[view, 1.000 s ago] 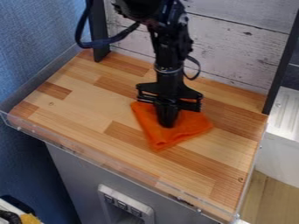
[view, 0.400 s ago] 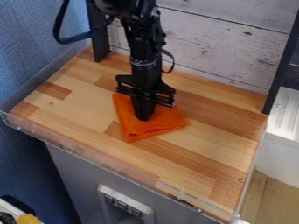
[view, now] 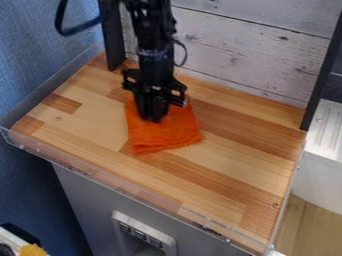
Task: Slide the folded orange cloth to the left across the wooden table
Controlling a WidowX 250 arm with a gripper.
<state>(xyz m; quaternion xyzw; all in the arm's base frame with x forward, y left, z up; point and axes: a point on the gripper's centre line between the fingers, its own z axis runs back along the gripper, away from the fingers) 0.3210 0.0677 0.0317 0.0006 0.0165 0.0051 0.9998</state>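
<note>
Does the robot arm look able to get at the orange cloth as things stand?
Most likely yes: the tool of the black arm is right over the orange cloth and seems to touch it, and nothing lies between them.

No text, label, brand, number or sign can be read — any marks on the grey panel [view: 164, 241] at the near side are too small to tell.
</note>
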